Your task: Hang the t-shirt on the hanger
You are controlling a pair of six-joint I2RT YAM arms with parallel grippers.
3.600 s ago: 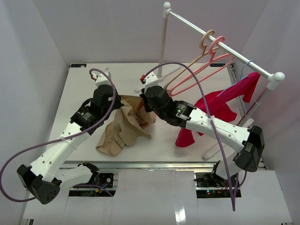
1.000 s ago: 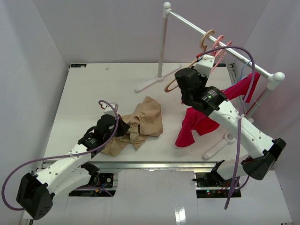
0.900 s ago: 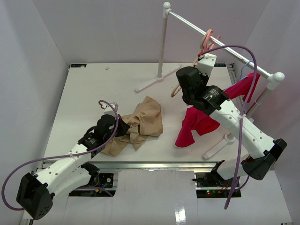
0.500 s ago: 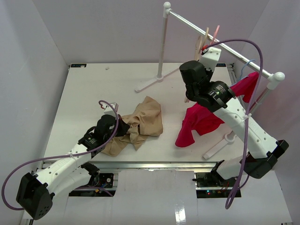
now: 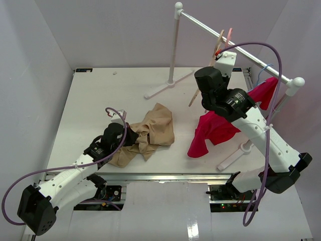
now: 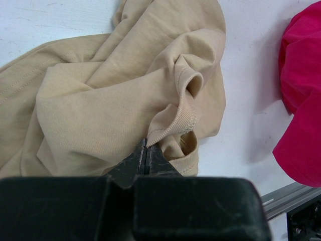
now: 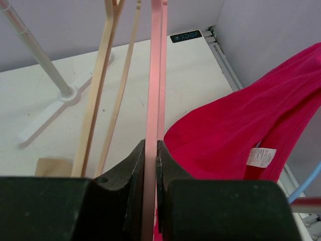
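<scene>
T-shirt (image 5: 153,131) is lying crumpled on the surface (image 5: 100,100), toward the near edge. Left tool (image 6: 146,146) is pinched closed on a fold of its hem. Right tool (image 7: 150,148) is clamped on the pink hanger (image 7: 155,75), up at the rail (image 5: 200,24), right beside a peach hanger (image 7: 103,85).

White table (image 5: 90,95); plain pale grey walls (image 5: 110,30) around; metal-rail clothes rack (image 5: 200,24) at right rear.
</scene>
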